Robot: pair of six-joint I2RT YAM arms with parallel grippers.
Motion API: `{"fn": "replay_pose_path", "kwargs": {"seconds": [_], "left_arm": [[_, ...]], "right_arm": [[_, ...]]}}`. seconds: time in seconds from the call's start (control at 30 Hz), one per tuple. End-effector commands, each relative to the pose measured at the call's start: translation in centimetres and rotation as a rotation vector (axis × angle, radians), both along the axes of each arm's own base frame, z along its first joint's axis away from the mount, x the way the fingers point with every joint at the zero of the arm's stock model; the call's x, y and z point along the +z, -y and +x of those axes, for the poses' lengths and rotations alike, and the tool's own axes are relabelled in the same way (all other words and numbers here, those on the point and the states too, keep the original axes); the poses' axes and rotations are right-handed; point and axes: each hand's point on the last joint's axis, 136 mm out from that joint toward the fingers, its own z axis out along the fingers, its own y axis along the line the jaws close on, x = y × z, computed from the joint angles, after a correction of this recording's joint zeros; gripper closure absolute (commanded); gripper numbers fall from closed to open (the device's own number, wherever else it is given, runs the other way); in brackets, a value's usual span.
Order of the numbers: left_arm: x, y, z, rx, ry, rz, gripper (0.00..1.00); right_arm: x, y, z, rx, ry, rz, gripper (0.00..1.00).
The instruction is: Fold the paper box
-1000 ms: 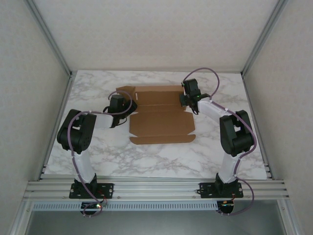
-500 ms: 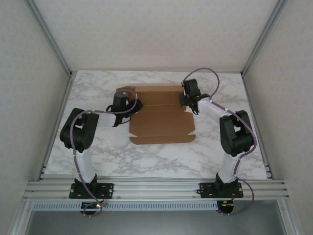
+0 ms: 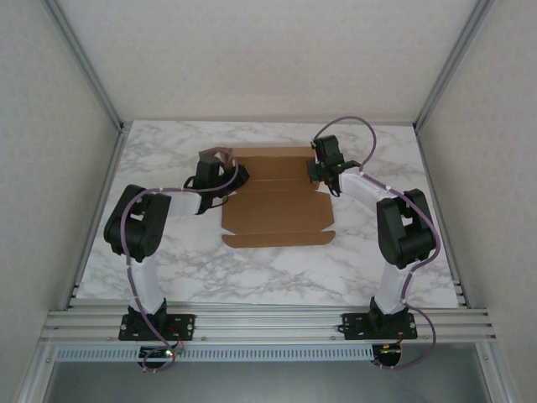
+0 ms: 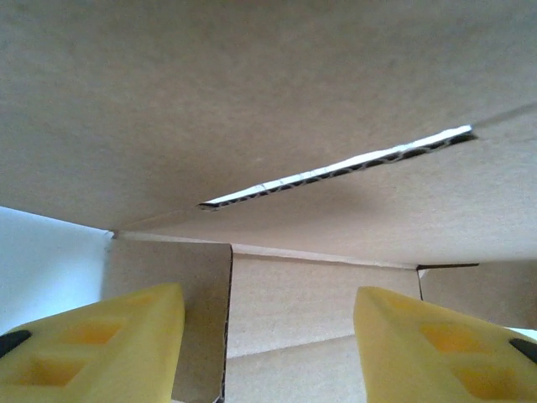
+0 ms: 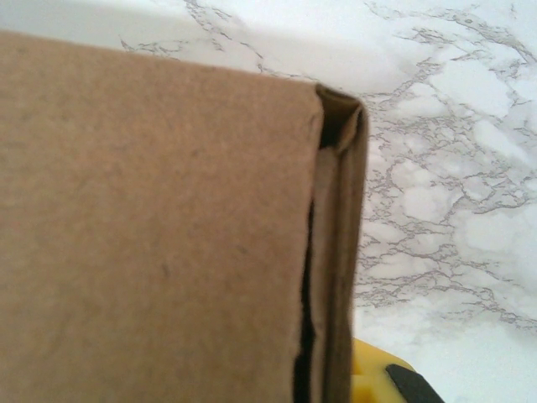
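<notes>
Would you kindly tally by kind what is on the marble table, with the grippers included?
Brown paper box: 1
Grippers: 2, the left gripper and the right gripper
Total: 3

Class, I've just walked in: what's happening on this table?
A robot is folding a plain brown cardboard box sheet that lies on the white marble table. Its left tool, open, is at the sheet's far left corner, where a flap looks lifted. Its right tool is at the far right edge, beside a folded-up side. The near flap lies flat.
</notes>
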Motion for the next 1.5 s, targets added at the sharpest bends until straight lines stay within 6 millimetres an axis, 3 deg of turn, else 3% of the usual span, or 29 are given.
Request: {"fn": "replay_pose_path", "kwargs": {"seconds": [0.0, 0.23, 0.37, 0.57, 0.77, 0.9, 0.97, 1.03, 1.23, 1.3, 1.47], "left_arm": [[-0.1, 1.8, 0.2, -0.056, 0.013, -0.027, 0.45], [-2.1, 3.6, 0.2, -0.104, -0.042, -0.015, 0.45], [-1.7, 3.3, -0.2, -0.101, -0.039, -0.004, 0.45], [3.0, 1.2, -2.5, -0.091, 0.054, 0.023, 0.43], [9.9, -1.1, -5.4, -0.105, 0.204, 0.111, 0.43], [15.4, -5.3, -6.5, 0.001, 0.362, 0.185, 0.43], [17.0, -8.1, -6.5, 0.091, 0.401, 0.213, 0.42], [16.4, -11.4, -5.6, 0.194, 0.363, 0.250, 0.42], [9.4, -17.5, -2.7, 0.321, 0.160, 0.344, 0.46], [7.8, -18.3, -2.2, 0.335, 0.128, 0.348, 0.46], [5.0, -18.1, -0.1, 0.293, 0.098, 0.372, 0.45]], "right_arm": [[-0.4, -0.1, -1.6, 0.019, -0.046, -0.021, 0.97], [-0.6, -0.1, -1.7, 0.017, -0.051, -0.026, 0.97], [-0.6, 0.5, -1.6, 0.007, -0.046, -0.060, 0.97], [0.3, 1.8, -0.7, -0.013, -0.017, -0.092, 0.97], [0.8, 2.5, 0.2, 0.020, 0.022, -0.144, 0.97], [1.1, 2.7, 0.3, 0.046, 0.034, -0.162, 0.97], [1.1, 2.7, 0.4, 0.051, 0.032, -0.155, 0.97], [1.1, 2.7, 0.3, 0.055, 0.031, -0.147, 0.97], [0.7, 2.4, 0.2, 0.063, 0.019, -0.127, 0.97], [0.7, 2.2, 0.2, 0.068, 0.016, -0.119, 0.97], [0.6, 1.9, 0.2, 0.074, 0.009, -0.102, 0.97]]}}
